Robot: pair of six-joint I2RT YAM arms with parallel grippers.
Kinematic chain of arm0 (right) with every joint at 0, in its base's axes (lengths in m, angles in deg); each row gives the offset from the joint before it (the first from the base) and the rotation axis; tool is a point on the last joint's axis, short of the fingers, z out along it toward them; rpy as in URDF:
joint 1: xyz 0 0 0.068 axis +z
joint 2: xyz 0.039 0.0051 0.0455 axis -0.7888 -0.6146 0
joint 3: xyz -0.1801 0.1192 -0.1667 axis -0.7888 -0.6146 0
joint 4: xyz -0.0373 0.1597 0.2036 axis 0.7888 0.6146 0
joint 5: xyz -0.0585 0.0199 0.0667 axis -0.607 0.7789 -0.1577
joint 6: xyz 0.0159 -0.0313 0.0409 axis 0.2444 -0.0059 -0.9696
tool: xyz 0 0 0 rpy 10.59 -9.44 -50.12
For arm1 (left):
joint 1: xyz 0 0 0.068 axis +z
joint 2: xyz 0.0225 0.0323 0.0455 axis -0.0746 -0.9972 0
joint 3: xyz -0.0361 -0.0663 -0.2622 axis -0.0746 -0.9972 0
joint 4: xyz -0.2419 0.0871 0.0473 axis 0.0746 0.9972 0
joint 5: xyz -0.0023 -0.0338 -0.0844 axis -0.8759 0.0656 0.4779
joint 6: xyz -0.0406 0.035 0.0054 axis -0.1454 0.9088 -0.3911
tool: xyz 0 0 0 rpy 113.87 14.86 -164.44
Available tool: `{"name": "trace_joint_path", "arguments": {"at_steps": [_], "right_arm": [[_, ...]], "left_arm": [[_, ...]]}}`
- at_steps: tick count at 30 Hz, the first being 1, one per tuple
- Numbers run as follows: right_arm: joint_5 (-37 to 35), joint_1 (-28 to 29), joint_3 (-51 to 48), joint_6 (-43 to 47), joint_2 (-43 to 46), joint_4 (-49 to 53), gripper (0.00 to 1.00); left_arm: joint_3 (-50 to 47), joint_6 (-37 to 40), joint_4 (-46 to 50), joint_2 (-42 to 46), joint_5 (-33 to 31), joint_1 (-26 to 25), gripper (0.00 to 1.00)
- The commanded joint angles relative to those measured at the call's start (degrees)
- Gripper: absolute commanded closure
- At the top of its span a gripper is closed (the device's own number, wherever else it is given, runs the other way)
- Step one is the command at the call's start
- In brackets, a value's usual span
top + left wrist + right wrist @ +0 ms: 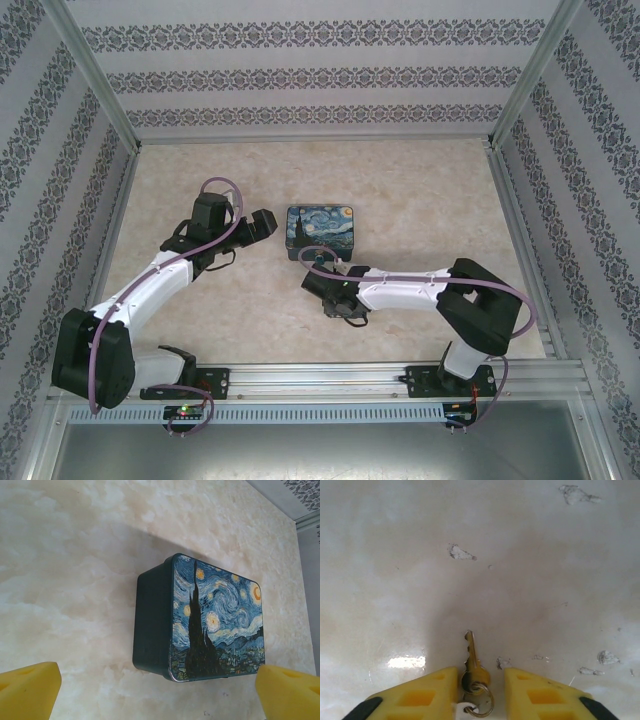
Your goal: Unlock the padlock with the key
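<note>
From above, the left arm (150, 288) is being shown stretched forward and rightward over the pale marbled table (430, 190); its wrist is being bent so that the left gripper (264, 224) is pointing at the left end of the tin (322, 231), near it but apart. In the left wrist view its yellow fingers (27, 690) are being held spread wide at the two lower corners, with nothing between them. The tin's lid is being given there in detail lost from above: a painted night sky with swirling stars, a crescent moon and a dark cypress; the side wall is plain dark teal.

Further right, the right arm (405, 290) is being reached leftward from its base, and the right gripper (480, 680) is being held low near the tin's near side. The key (470, 652) is too small to be made out from above; it is being shown by the right wrist view, lying flat on the table with its blade pointing away and its head between the yellow pads (420, 697). The jaws are being held narrowly apart around the head; one pad is at its edge and a strip of table is showing before the other, so nothing is being pinched. A small silvery ring (484, 702) is threaded through the head; grey scuffs (461, 553) are being seen on the tabletop beyond.
</note>
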Motion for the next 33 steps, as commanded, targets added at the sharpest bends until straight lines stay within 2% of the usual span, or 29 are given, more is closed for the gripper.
{"name": "trace_joint_path", "arguments": {"at_steps": [1,7,15,25,33], "right_arm": [[1.0,0.9,-0.6,-0.8,-3.7,-3.7,0.78],[0.4,0.9,-0.7,0.4,-3.6,-4.3,1.00],[-1.1,0.4,-2.7,2.0,1.5,-5.6,1.00],[-2.5,-1.4,-6.1,2.5,11.1,-6.0,1.00],[-2.7,-4.3,-6.2,4.6,17.9,-6.3,1.00]], "left_arm": [[-0.3,-0.3,-1.2,-0.3,0.5,0.5,0.00],[0.1,0.0,-0.4,-1.3,0.7,0.5,0.00],[0.5,-0.4,-0.3,-2.8,2.9,0.5,0.00],[-0.1,-4.6,-2.4,-3.2,5.1,-0.6,0.00],[-1.2,-12.7,-6.5,-2.5,6.9,-2.0,0.00]]}}
